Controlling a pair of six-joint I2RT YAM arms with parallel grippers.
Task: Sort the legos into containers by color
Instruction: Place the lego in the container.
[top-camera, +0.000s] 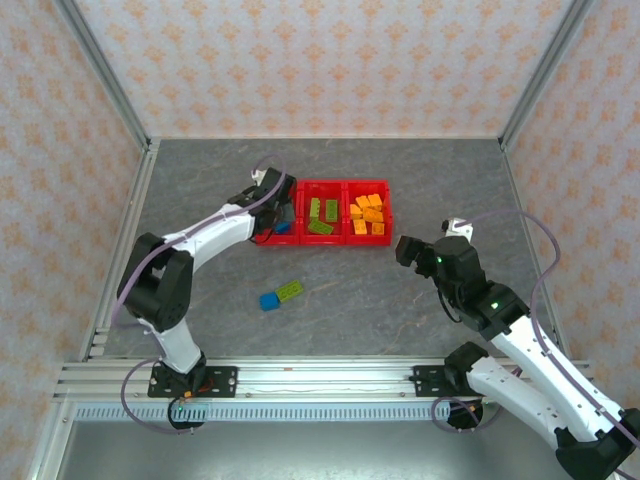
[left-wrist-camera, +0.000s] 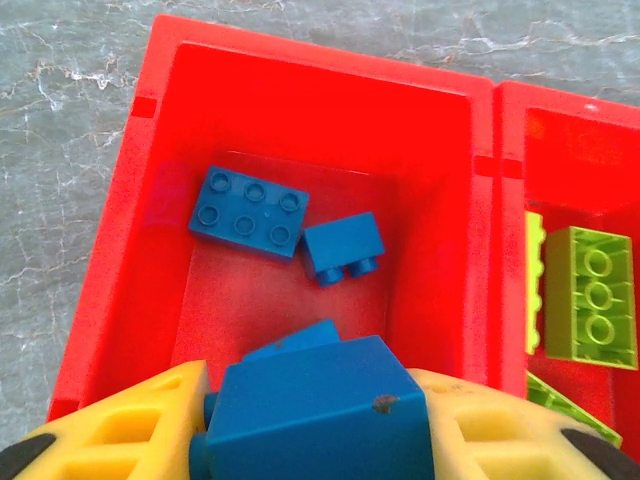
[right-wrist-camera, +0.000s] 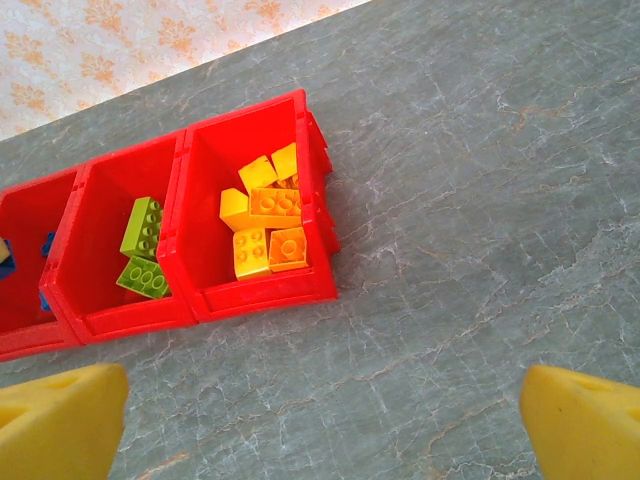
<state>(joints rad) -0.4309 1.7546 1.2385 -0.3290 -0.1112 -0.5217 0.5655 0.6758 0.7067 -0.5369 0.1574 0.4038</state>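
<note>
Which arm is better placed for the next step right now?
Left. The left end effector holds a blue brick over the left bin, where blue bricks already lie; it need only release. The right end effector is open, empty, over bare table.

A grey, white-veined counter (top-camera: 400, 300) is boxed in along its far, left and right edges by walls (top-camera: 320, 60) papered pale peach with an orange floral pattern, with silver metal posts (top-camera: 105, 75) rising from its far corners and a ribbed aluminium rail (top-camera: 320, 378) running along its near edge.
</note>
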